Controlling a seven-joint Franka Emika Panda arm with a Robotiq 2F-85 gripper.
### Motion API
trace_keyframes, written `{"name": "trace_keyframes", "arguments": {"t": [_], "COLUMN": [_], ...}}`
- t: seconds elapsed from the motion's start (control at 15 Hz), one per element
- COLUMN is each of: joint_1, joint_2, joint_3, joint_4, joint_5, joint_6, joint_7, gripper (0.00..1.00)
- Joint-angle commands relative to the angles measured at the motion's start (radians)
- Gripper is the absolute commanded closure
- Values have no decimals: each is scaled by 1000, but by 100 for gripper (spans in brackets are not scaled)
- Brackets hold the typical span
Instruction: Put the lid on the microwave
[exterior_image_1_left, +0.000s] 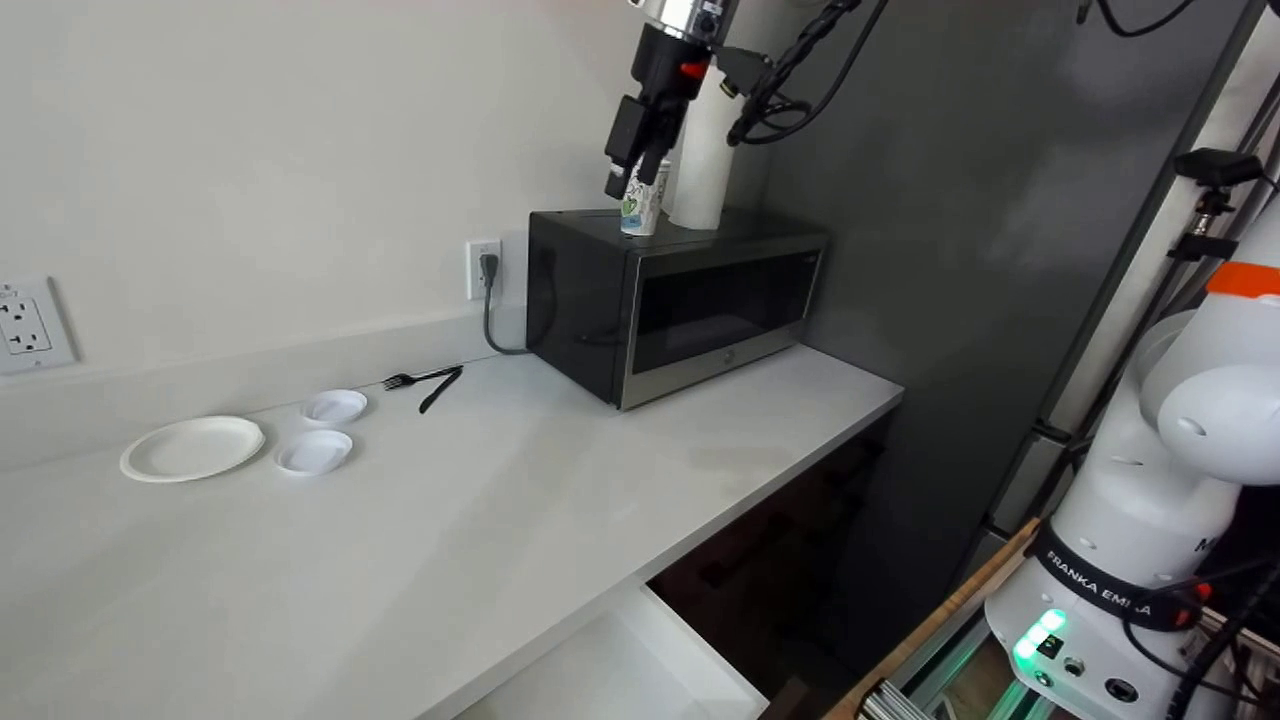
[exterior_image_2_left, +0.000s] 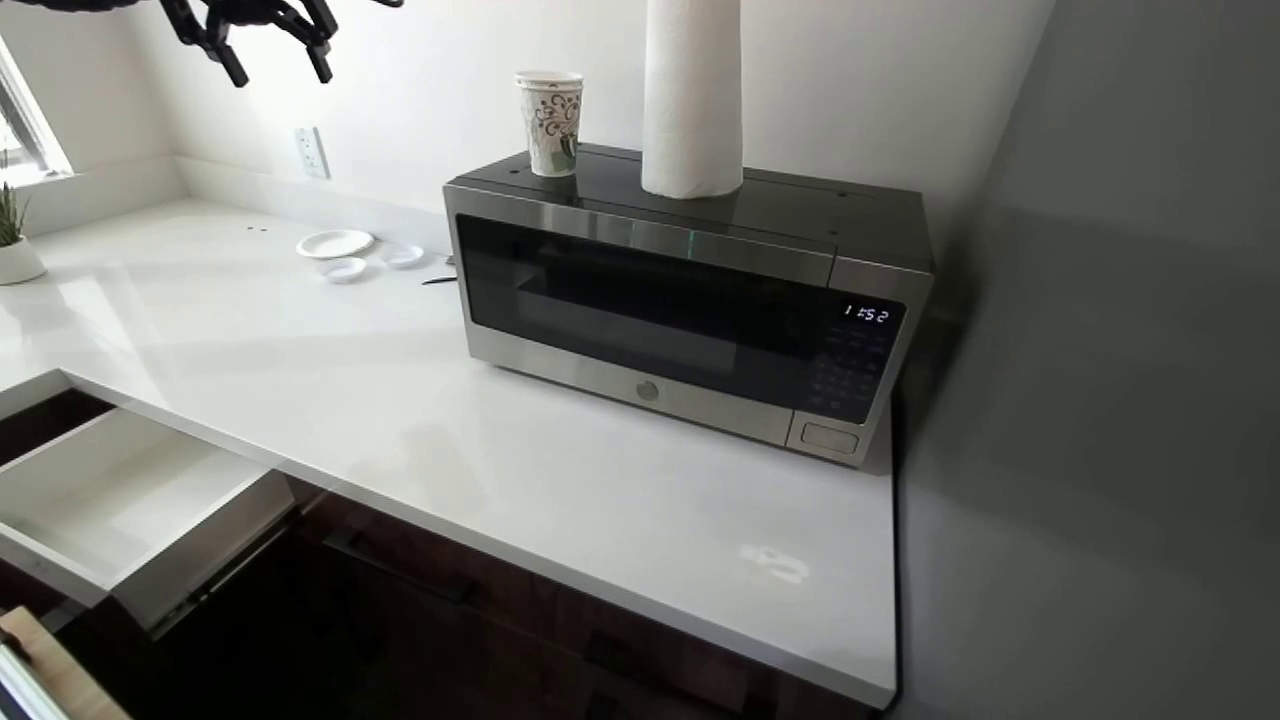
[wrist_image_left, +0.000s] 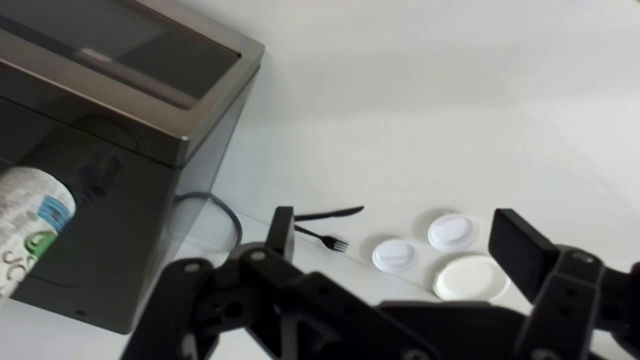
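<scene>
Two small round white lids lie on the counter beside the larger white plate. The lid nearer the wall (exterior_image_1_left: 335, 406) and the lid nearer the front (exterior_image_1_left: 314, 453) also show in an exterior view (exterior_image_2_left: 402, 257) (exterior_image_2_left: 343, 269) and in the wrist view (wrist_image_left: 395, 255) (wrist_image_left: 453, 232). The black microwave (exterior_image_1_left: 575, 300) stands against the wall with its door shut; it also shows in an exterior view (exterior_image_2_left: 640, 310) and at left in the wrist view (wrist_image_left: 100, 210). My gripper (exterior_image_1_left: 634, 176) (exterior_image_2_left: 280, 77) is open and empty, high above the counter; its fingers spread wide in the wrist view (wrist_image_left: 400, 232).
Patterned paper cups (exterior_image_2_left: 552, 125) and a paper towel roll (exterior_image_2_left: 692, 100) stand on the microwave top. The white plate (exterior_image_1_left: 193, 449), a black fork (wrist_image_left: 334, 244) and a black knife (wrist_image_left: 330, 214) lie on the counter. A drawer (exterior_image_2_left: 130, 490) is open at the front. A tall grey panel (exterior_image_1_left: 950, 200) stands beside the microwave.
</scene>
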Motion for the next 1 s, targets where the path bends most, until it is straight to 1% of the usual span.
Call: {"name": "trace_keyframes", "arguments": {"t": [0.0,0.13,0.2,0.4,0.53,0.6,0.67,0.73,0.87,0.93], "joint_1": [30,54,68,127,161,161,152,163,174,156], "joint_2": [225,348,412,576,674,719,617,659,705,710], "joint_3": [43,46,48,28,21,38,14,15,15,38], "joint_4": [162,252,311,478,582,632,497,542,594,597], "joint_5": [-36,-32,-27,-99,-125,-95,-87,-86,-85,-99], "joint_6": [125,167,165,116,62,41,116,97,85,86], "joint_7": [67,40,10,-23,-94,-166,-86,-119,-146,-144], "gripper": [0,0,0,0,0,0,0,0,0,0]}}
